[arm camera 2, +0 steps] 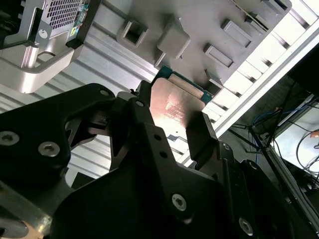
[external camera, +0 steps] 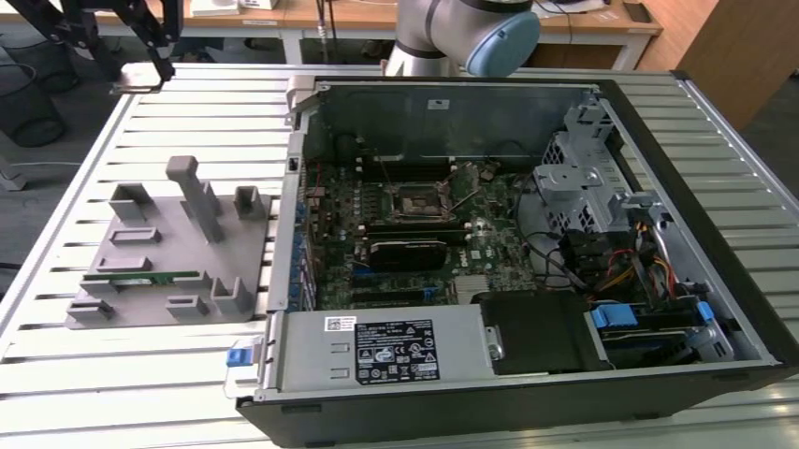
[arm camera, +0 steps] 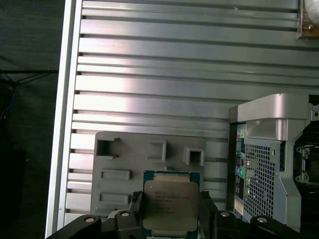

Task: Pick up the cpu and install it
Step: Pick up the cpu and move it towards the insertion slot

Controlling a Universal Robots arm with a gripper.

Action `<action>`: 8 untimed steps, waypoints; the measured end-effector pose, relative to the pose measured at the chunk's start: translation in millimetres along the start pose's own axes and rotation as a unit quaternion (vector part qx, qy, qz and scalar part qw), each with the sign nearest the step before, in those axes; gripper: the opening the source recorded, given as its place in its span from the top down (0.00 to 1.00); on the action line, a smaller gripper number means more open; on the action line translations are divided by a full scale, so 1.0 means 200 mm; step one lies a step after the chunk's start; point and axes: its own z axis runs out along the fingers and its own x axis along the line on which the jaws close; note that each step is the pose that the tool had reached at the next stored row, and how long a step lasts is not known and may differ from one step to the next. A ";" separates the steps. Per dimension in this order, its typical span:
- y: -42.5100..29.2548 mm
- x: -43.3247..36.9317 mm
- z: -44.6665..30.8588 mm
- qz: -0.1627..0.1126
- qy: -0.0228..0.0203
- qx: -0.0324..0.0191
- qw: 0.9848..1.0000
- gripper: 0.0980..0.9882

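The cpu point(arm camera: 172, 201) is a flat square chip with a silvery top and a green rim, held between the two black fingers of my gripper point(arm camera: 171, 211). In the second wrist view the cpu point(arm camera 2: 173, 104) shows as a pale plate clamped between the fingers point(arm camera 2: 202, 132). It is roughly over the far edge of the grey plastic holder point(arm camera: 149, 164). The black-framed motherboard socket point(external camera: 413, 203) sits inside the open computer case point(external camera: 699, 122), to the exterior view's right of the holder point(external camera: 175, 243).
A long green memory stick point(external camera: 144, 278) lies on the grey holder. The case stands on a slatted metal table point(external camera: 150, 374). The case's perforated rear corner point(arm camera: 269, 149) is close beside the gripper. The arm's base point(external camera: 469, 33) rises behind the case.
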 end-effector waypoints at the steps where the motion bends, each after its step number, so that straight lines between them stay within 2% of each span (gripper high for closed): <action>1: 0.000 -0.003 0.000 0.000 0.000 0.000 1.000 0.52; 8: 0.003 -0.023 0.000 0.000 0.000 0.000 1.000 0.52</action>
